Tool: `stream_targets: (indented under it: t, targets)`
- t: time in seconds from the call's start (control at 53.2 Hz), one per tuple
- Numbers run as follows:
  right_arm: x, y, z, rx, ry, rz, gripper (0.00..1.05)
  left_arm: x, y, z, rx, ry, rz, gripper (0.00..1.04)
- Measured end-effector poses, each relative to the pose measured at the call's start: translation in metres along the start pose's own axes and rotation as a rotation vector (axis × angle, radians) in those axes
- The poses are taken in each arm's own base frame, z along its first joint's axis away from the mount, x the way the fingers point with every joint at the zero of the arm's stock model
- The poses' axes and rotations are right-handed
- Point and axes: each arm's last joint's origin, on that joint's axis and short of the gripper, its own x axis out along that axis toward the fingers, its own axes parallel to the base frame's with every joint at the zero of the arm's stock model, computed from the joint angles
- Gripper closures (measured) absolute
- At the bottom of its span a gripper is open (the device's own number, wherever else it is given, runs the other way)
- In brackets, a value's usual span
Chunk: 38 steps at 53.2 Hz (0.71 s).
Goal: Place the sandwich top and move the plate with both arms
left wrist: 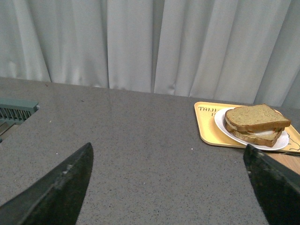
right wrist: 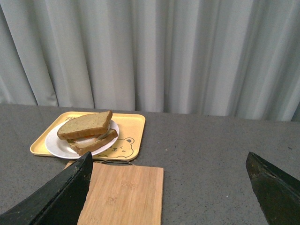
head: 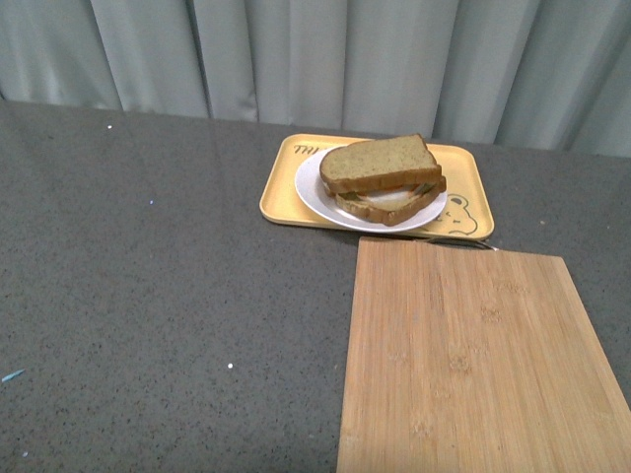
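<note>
From the front, one sandwich top (head: 378,162) lay on a second bread slice (head: 394,209), with something white between them, on one white plate (head: 314,192) on one yellow tray (head: 279,192) (with a bear drawing). One wooden board (head: 478,360) lay just in front of the tray on the grey table (head: 148,276). In the left wrist view, the left gripper (left wrist: 171,187) had its two fingers wide apart, holding nothing. In the right wrist view, the right gripper (right wrist: 171,187) was spread wide too.

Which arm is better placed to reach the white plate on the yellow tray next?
Probably the right: the round white plate sits right of centre. Both open hands, left hand and right hand, are away from it.
</note>
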Motion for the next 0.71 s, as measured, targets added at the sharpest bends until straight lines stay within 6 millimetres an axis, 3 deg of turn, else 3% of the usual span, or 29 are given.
stream_targets:
  t: [0.056,0.714]
  targets:
    - [0.0,0.0,0.0,0.0,0.0,0.0,0.09,0.0,0.0,0.0,0.001,0.0,0.0,0.05]
    - [0.0,0.0,0.0,0.0,0.0,0.0,0.09,0.0,0.0,0.0,0.001,0.0,0.0,0.07]
